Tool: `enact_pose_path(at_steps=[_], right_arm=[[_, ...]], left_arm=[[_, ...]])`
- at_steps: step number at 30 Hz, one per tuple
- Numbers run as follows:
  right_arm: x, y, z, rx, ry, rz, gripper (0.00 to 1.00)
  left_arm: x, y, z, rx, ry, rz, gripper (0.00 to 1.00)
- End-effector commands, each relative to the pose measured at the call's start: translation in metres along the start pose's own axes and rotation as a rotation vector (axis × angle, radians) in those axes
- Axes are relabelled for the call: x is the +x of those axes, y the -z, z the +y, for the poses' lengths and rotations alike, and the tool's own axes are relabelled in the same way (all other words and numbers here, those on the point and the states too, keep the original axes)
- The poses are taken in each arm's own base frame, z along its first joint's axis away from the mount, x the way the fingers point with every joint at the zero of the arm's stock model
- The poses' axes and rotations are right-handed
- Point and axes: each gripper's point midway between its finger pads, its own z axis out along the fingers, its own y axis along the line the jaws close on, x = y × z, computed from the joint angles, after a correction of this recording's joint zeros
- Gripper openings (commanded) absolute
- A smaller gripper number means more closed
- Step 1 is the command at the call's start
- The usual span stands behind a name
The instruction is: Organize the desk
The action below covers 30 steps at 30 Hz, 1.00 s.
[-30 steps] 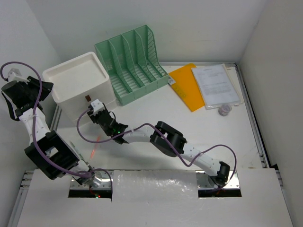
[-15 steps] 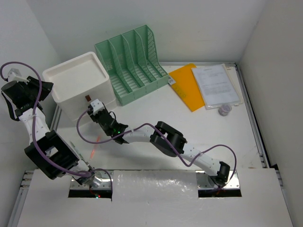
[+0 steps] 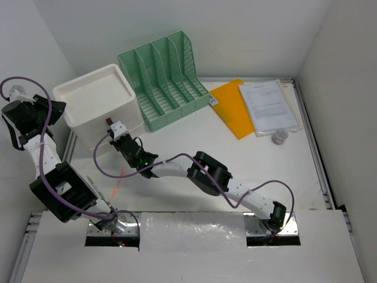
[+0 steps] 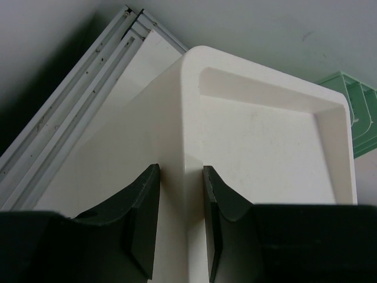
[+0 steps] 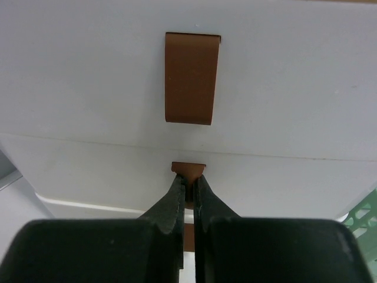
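White matte surface (image 3: 277,165), railed in silver, spreads out under both my arms and carries everything else. Toward its far left corner sits a white drawer box (image 3: 97,100), with a green mesh file rack (image 3: 162,76) just beside it on the right. Further right lies an orange folder (image 3: 231,106) with a sheaf of printed papers (image 3: 268,106) overlapping its right edge. A small round thing (image 3: 280,137) sits just in front of the papers, too small for me to name.

My right gripper (image 5: 188,184) reaches across the surface to the front face of the box. Its jaws are pressed together on the lower brown tab (image 5: 188,167), pinching it between the tips. The upper brown tab (image 5: 191,76) hangs on the drawer front above, and nothing touches it.

My left gripper (image 4: 181,174) is at the left edge of the box. Its jaws stand partly apart, astride the raised rim of the box's top, one on each side of it. Whether they press on the box or only flank it I cannot tell.
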Motion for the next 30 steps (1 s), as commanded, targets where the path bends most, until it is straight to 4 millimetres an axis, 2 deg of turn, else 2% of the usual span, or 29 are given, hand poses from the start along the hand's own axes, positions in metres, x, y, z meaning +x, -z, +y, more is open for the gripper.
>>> enact_pose_path(at_steps=[1, 3, 8, 9, 10, 12, 13, 14, 16, 17, 18, 19, 20, 21, 22, 23, 25, 26, 30], right_arm=[[-0.063, -0.017, -0.019, 0.040, -0.094, -0.161, 0.00], [-0.058, -0.011, -0.018, 0.016, -0.090, -0.157, 0.00], [-0.069, 0.007, -0.007, -0.104, -0.133, -0.180, 0.00], [-0.058, 0.014, -0.006, -0.124, -0.131, -0.156, 0.00], [-0.074, 0.018, -0.005, -0.140, -0.153, -0.184, 0.00], [-0.065, 0.028, 0.000, -0.189, -0.166, -0.162, 0.00], [-0.074, 0.031, 0.001, -0.202, -0.178, -0.173, 0.00], [-0.065, 0.038, 0.005, -0.229, -0.182, -0.155, 0.00], [-0.074, 0.048, 0.007, -0.244, -0.188, -0.169, 0.00], [-0.061, 0.058, 0.008, -0.254, -0.174, -0.142, 0.00], [-0.058, 0.064, 0.009, -0.259, -0.169, -0.133, 0.00], [-0.072, 0.072, 0.011, -0.267, -0.179, -0.155, 0.00], [-0.057, 0.083, 0.010, -0.274, -0.163, -0.122, 0.00], [-0.059, 0.093, 0.013, -0.284, -0.164, -0.130, 0.00], [-0.070, 0.101, 0.012, -0.288, -0.156, -0.146, 0.00], [-0.054, 0.113, 0.006, -0.276, -0.133, -0.110, 0.00], [-0.067, 0.128, 0.003, -0.275, -0.133, -0.137, 0.00], [-0.058, 0.136, 0.000, -0.276, -0.121, -0.116, 0.00], [-0.064, 0.143, 0.000, -0.305, -0.083, -0.114, 0.00]], left_arm=[[0.071, 0.003, 0.009, -0.005, 0.227, 0.264, 0.00], [0.072, 0.002, 0.010, -0.006, 0.231, 0.269, 0.00], [0.067, 0.001, 0.015, -0.019, 0.237, 0.264, 0.00], [0.065, 0.001, 0.015, -0.021, 0.240, 0.261, 0.00], [0.064, 0.000, 0.015, -0.021, 0.239, 0.257, 0.00], [0.061, 0.000, 0.017, -0.025, 0.244, 0.249, 0.00], [0.059, -0.001, 0.016, -0.025, 0.246, 0.246, 0.00], [0.057, -0.001, 0.017, -0.026, 0.249, 0.241, 0.00], [0.053, -0.001, 0.017, -0.026, 0.250, 0.232, 0.00], [0.052, -0.001, 0.017, -0.029, 0.251, 0.228, 0.00], [0.049, -0.001, 0.018, -0.033, 0.248, 0.219, 0.00], [0.048, -0.002, 0.018, -0.034, 0.248, 0.215, 0.00], [0.046, -0.002, 0.019, -0.037, 0.250, 0.210, 0.00], [0.045, -0.002, 0.018, -0.036, 0.248, 0.205, 0.00], [0.045, -0.002, 0.018, -0.035, 0.249, 0.206, 0.00], [0.045, -0.002, 0.018, -0.034, 0.250, 0.206, 0.00], [0.044, -0.002, 0.019, -0.035, 0.248, 0.204, 0.00], [0.045, -0.002, 0.020, -0.038, 0.249, 0.206, 0.00], [0.046, 0.000, 0.018, -0.028, 0.246, 0.209, 0.00]])
